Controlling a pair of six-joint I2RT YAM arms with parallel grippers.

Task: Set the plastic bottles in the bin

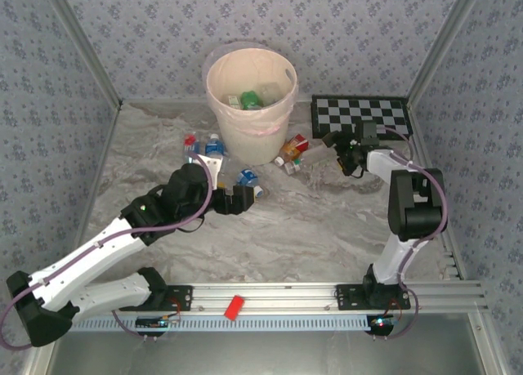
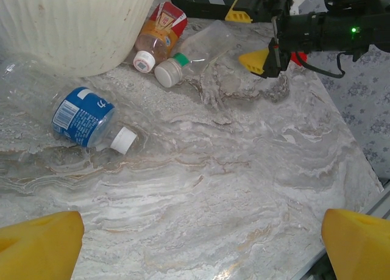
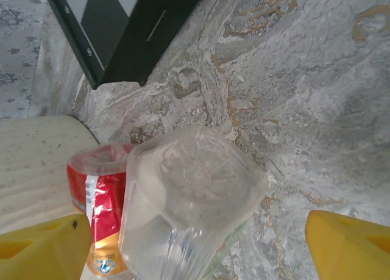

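The bin (image 1: pixel 245 134) stands at the back of the table with a green bottle (image 1: pixel 249 98) inside; its ribbed wall (image 2: pixel 73 24) fills the upper left of the left wrist view. My left gripper (image 1: pixel 239 200) is open over bare marble (image 2: pixel 198 249), just short of a clear blue-label bottle (image 2: pixel 82 116) lying by the bin. An orange-red bottle (image 2: pixel 159 35) and a clear bottle (image 2: pixel 204 51) lie at the bin's right foot. My right gripper (image 1: pixel 345 158) is open, its fingers standing either side of that clear bottle's base (image 3: pixel 189 197), apart from it. The orange-red bottle (image 3: pixel 100 201) lies beside it.
A black-and-white checkerboard (image 1: pixel 361 115) lies at the back right, its edge (image 3: pixel 122 30) close above the right gripper. More bottles (image 1: pixel 203 146) lie left of the bin. Patterned walls close in three sides. A small red block (image 1: pixel 234 307) sits on the front rail.
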